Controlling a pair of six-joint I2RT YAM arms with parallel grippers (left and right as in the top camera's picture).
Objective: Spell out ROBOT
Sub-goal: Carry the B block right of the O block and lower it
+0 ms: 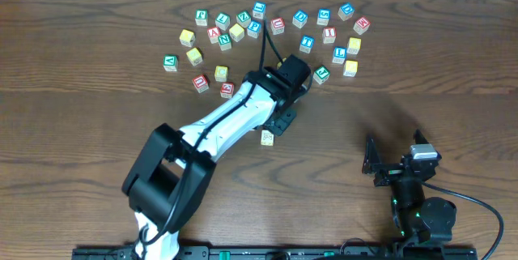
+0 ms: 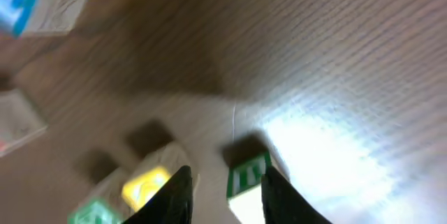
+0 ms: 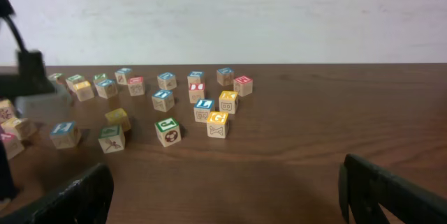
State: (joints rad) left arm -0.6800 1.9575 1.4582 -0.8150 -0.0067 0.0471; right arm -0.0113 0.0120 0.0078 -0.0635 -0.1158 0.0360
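A green-bordered cube (image 2: 248,177) rests on the table below my left gripper's (image 2: 227,195) fingertips. It touches neither finger, and the jaws stand part open above it. Overhead, this cube (image 1: 267,137) sits just on the near side of the left gripper (image 1: 280,122). In the blurred left wrist view, a yellow-faced cube (image 2: 147,185) and another green cube (image 2: 91,213) lie left of the fingers. My right gripper (image 1: 380,163) rests wide open over bare table (image 3: 223,196) at the front right, holding nothing.
Several loose alphabet cubes (image 1: 267,29) are scattered across the back of the table, with blue, green, red and yellow faces. The right wrist view shows the same cluster (image 3: 167,102) well ahead. The left arm (image 1: 218,122) crosses the table's middle diagonally.
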